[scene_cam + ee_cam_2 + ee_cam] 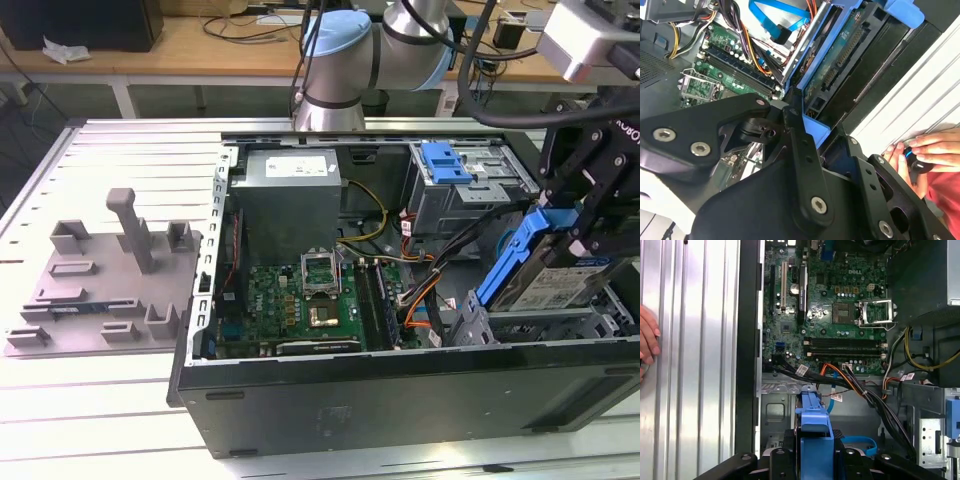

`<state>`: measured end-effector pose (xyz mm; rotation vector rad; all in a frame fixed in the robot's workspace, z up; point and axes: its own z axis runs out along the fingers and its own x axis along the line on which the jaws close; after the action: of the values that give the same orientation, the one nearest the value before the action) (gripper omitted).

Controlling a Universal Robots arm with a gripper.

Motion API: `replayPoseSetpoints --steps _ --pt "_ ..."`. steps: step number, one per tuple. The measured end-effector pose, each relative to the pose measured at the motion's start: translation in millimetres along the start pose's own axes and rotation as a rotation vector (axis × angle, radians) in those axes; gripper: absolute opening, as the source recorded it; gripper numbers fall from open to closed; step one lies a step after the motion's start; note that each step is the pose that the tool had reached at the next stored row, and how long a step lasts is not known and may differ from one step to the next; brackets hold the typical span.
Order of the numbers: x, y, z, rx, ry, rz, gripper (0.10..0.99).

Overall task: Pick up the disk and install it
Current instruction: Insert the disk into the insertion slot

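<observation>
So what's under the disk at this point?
A grey drive bay sits below the tilted disk, which the end effector grips. The bay's top rails show; its floor is covered by the disk and the bay walls.

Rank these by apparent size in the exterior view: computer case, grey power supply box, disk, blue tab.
1. computer case
2. grey power supply box and disk: they look alike; the disk is partly covered by the end effector, so no ranking between them.
3. blue tab

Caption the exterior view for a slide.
The gripper holds the disk tilted over the open computer case, at the exterior view's right.
</observation>
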<state>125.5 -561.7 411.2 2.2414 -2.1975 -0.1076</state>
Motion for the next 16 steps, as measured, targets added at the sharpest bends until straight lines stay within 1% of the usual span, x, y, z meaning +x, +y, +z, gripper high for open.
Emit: replayPoseSetpoints --steps 4,7,8,9,10,11,16 --pt "0.7 -0.1 1.9 0.0 -0.0001 0.0 0.365" --pt "1.1 -0.1 1.9 0.0 0.0005 0.0 0.365" --pt "1.1 -0.1 2.0 0.0 0.0001 0.0 0.376" --pt "1.2 -0.1 2.0 0.0 0.0001 0.0 0.435" --pt "1.2 -0.1 1.9 0.0 0.0001 0.0 0.435" --pt "1.2 0.0 2.0 0.0 0.0 0.0 0.502" --pt "1.3 0.0 1.9 0.0 0.0002 0.0 0.502"
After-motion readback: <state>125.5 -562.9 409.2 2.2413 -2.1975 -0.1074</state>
